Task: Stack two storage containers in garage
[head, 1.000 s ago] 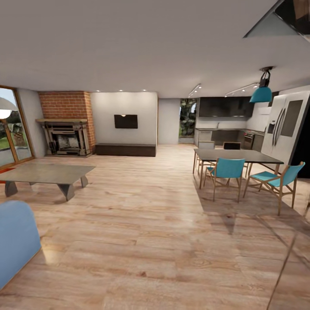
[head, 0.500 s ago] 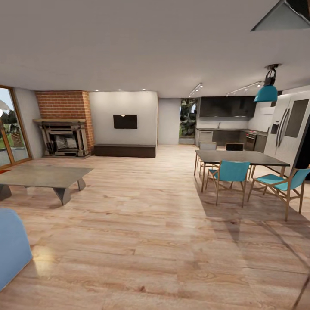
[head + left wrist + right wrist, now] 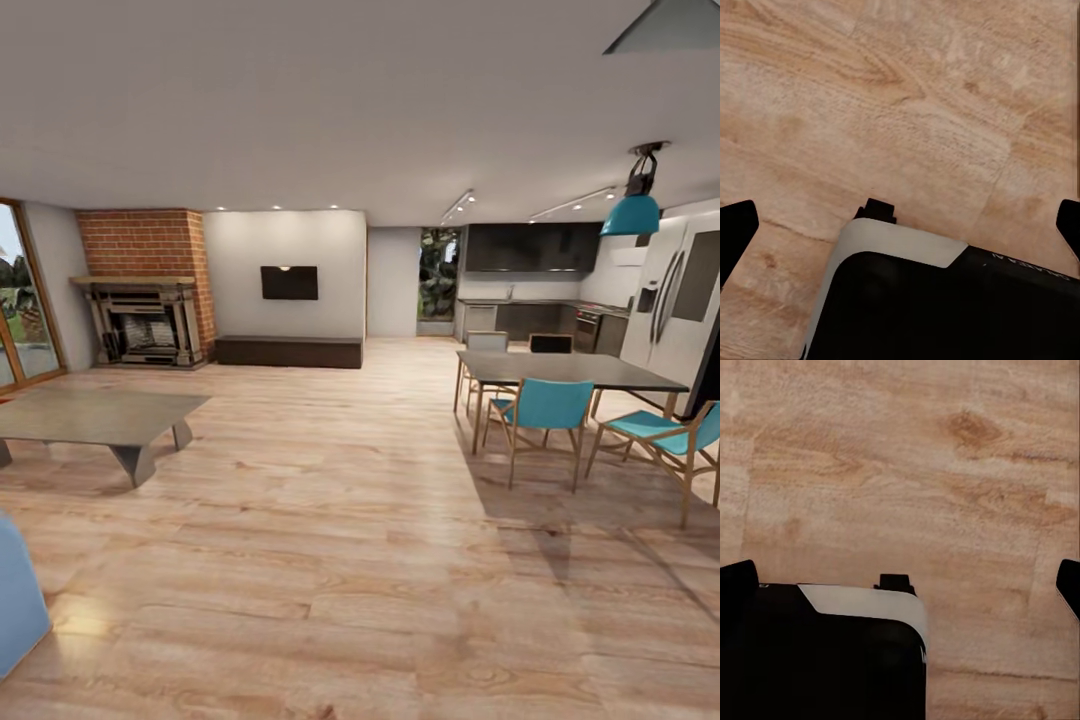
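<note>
Two red-orange open boxes: out of sight right now. Judging from the task, stiff, light, low-walled; grip a rim wall. Left gripper and right gripper both spread wide, empty, over light wood plank floor. Living room: brick fireplace, grey low table, dark dining table.

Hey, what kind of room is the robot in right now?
It looks like an open-plan living room joined to a dining area and kitchen. A brick fireplace and low coffee table stand on the left, a dining table with teal chairs on the right, over light wood plank flooring.
</note>
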Controlling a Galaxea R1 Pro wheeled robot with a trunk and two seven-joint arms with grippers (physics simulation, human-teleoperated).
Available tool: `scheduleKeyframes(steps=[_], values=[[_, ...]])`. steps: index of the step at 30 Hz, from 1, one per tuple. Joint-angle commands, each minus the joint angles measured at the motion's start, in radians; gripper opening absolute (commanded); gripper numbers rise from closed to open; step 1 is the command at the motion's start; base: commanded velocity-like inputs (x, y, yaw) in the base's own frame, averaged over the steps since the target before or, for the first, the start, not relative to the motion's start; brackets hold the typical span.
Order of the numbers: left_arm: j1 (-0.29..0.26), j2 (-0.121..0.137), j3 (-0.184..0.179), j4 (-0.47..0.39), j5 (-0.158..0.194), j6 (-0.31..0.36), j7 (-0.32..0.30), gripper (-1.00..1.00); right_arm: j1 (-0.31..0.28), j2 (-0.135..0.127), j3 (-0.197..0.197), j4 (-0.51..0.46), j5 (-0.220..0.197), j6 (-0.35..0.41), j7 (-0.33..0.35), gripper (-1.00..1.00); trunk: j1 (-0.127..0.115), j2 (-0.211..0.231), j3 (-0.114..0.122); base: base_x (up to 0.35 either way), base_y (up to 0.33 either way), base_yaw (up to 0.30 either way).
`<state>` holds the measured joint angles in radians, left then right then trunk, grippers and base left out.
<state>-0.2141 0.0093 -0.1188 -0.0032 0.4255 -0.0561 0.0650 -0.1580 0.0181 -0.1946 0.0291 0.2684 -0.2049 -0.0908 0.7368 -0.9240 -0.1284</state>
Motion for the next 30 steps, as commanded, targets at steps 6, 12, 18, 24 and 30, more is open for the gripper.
scheduleKeyframes(steps=[6,12,18,24,30], values=[[-0.001,0.000,-0.009,0.000,0.008,-0.002,0.003,1.00,-0.002,-0.001,-0.008,0.003,0.011,-0.005,-0.008,1.00,0.001,-0.001,-0.001,0.323,0.000,0.033],[-0.001,0.000,-0.009,0.000,0.008,-0.002,0.003,1.00,-0.002,-0.001,-0.008,0.003,0.011,-0.005,-0.009,1.00,0.001,-0.001,-0.001,0.323,0.000,0.105],[-0.001,0.000,-0.009,0.000,0.008,-0.002,0.003,1.00,-0.002,-0.001,-0.008,0.003,0.012,-0.005,-0.010,1.00,0.001,-0.001,-0.001,0.323,0.000,0.232],[-0.001,0.000,-0.009,0.000,0.008,-0.003,0.003,1.00,-0.002,-0.001,-0.008,0.003,0.011,-0.005,-0.010,1.00,0.001,-0.001,-0.001,0.323,0.000,0.256],[-0.001,0.000,-0.009,0.000,0.008,-0.004,0.003,1.00,-0.002,-0.002,-0.008,0.003,0.010,-0.005,-0.012,1.00,0.001,-0.001,-0.001,0.323,0.000,0.064]])
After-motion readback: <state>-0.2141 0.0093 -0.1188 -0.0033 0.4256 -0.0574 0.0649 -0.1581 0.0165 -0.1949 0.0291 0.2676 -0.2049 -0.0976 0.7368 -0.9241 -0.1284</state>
